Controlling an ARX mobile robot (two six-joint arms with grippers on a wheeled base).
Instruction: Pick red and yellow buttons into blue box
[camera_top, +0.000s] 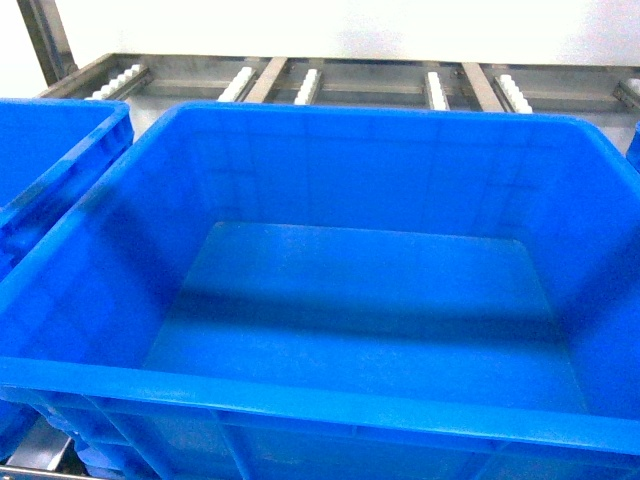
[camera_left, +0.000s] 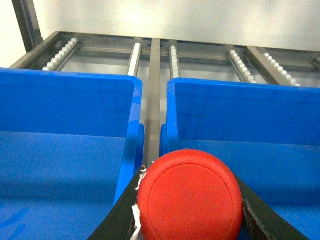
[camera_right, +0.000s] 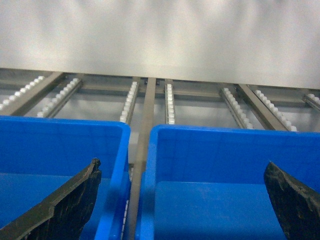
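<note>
While the left gripper (camera_left: 192, 220) holds the round red mushroom-cap push button (camera_left: 189, 197) between its dark fingers, the cap fills the bottom centre of the left wrist view and the body below it is hidden. Both fingers sit closed against the cap's sides; how firmly they bite cannot be judged from this angle.

Position: the button hangs near the metal rail gap (camera_left: 152, 110) between two bins. The large deep bright-blue plastic box (camera_top: 330, 400) appears in the head view with a bare floor, no buttons inside. Neither arm shows in the head view. I take the right-hand bin (camera_left: 240, 115) in the left wrist view to be that box, but this is uncertain.

Right gripper (camera_right: 185, 200): fingers spread wide, nothing between them, hovering over the near rim region with the same gap (camera_right: 142, 150) ahead. The yellow button is not visible in any view.

Risks from here:
- Release too near the box's left rim: the button could strike the thick rolled edge and drop into the gap or the neighbouring blue bin (camera_top: 50, 150) at the left edge of the head view.
- Grip on the smooth rounded cap only: the button may tilt or slip out before it is over the box floor.
- Drop from height into a deep hard box: bounce, though the tall walls should contain it.
- Wrong bin chosen, since both look alike.
</note>
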